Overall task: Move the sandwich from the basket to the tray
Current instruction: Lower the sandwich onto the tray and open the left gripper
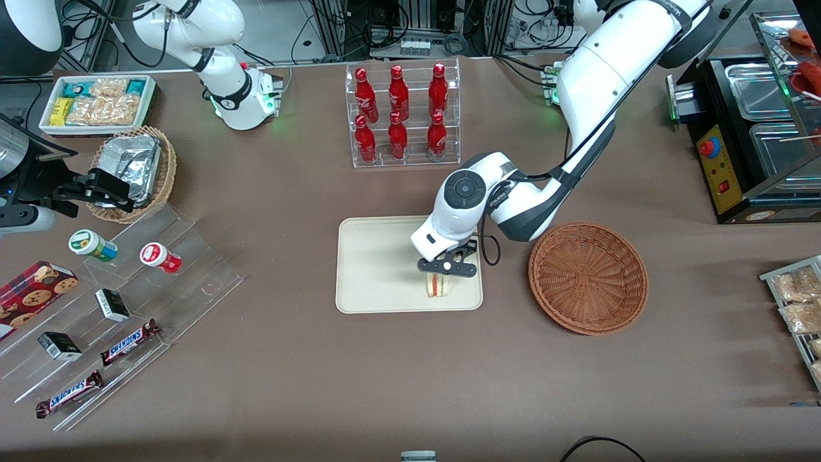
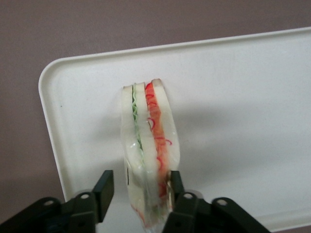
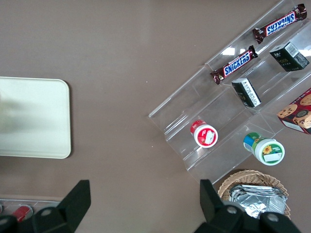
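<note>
Sandwich on the tray, brown tabletop all round

The gripper (image 1: 444,273) stands over the cream tray (image 1: 372,269), its fingers (image 2: 104,187) spread around the upright sandwich (image 2: 148,155), one finger touching. The reddish wicker basket (image 1: 588,277) sits just beside the tray on the brown tabletop (image 1: 288,359), a rack of red bottles (image 1: 403,113) farther back.

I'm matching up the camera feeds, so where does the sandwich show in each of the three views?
Front view: the sandwich stands on the tray, under the gripper, at the tray's basket-side end.
Left wrist view: the sandwich stands on edge between the open gripper's fingers, above the tray.
Right wrist view: not in it.
Shared landmark: the tray.
</note>
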You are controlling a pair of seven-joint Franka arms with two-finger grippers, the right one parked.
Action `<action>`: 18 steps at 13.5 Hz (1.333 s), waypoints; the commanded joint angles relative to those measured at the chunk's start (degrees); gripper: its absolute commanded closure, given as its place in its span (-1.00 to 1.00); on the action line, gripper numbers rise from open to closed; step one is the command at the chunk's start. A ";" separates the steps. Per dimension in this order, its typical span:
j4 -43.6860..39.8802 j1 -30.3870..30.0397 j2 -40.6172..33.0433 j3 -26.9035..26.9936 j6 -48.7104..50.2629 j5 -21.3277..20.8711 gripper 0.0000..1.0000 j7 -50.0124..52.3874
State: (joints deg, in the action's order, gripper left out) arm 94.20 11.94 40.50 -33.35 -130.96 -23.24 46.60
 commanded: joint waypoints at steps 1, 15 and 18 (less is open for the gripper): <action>-1.21 1.15 1.07 0.48 -1.32 -2.42 -1.00 3.93; -15.70 0.98 -5.07 -0.75 27.22 -1.28 -1.00 12.73; -16.94 -0.25 -9.64 -0.14 28.57 4.76 -1.00 11.50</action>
State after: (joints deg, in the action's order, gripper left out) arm 78.01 12.03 33.95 -34.21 -104.10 -21.82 58.00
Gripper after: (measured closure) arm 0.000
